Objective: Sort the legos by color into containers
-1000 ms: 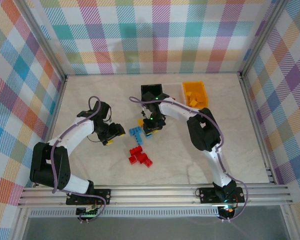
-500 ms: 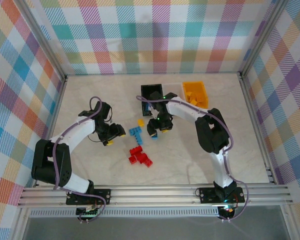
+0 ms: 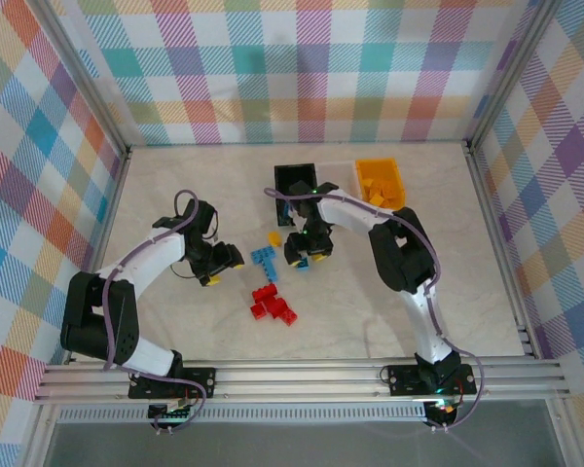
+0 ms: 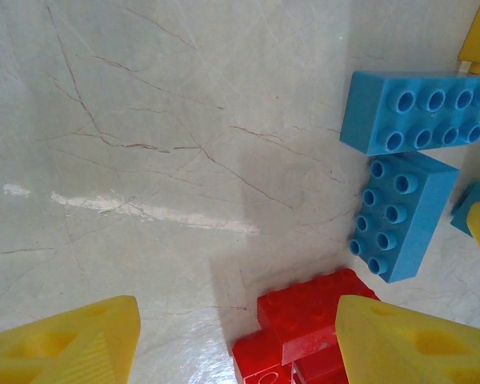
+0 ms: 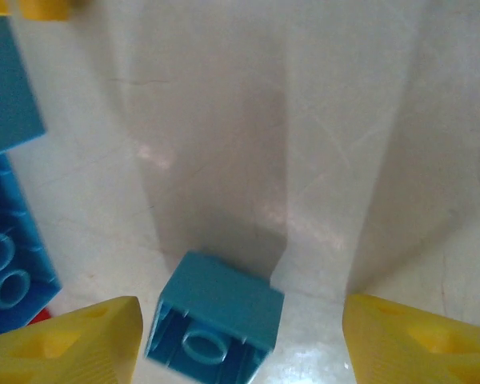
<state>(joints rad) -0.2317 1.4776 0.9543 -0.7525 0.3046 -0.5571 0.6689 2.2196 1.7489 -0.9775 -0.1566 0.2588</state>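
Note:
My right gripper [image 5: 240, 314] is open, low over the table. A small blue lego [image 5: 216, 316] lies tipped over between its yellow fingers [image 5: 72, 344], hollow underside facing the camera, apart from both. More blue legos [image 5: 8, 240] lie to its left. My left gripper [image 4: 238, 310] is also open, with red legos [image 4: 308, 316] near its right finger [image 4: 416, 344] and two blue legos [image 4: 412, 108] beyond. From above, blue legos [image 3: 264, 260], red legos [image 3: 273, 304] and a yellow lego [image 3: 273, 237] lie between the left gripper [image 3: 221, 265] and right gripper [image 3: 307, 253]. The black container [image 3: 297, 179] and orange container [image 3: 380, 183] stand at the back.
The orange container holds several yellow bricks. Metal frame rails and plaid walls border the table on three sides. Bare marble surface spreads to the front right and far left of the brick cluster.
My right gripper has gone from shut to open and shifted slightly right and nearer. The small blue lego now lies free between its fingers. The left arm has hardly moved.

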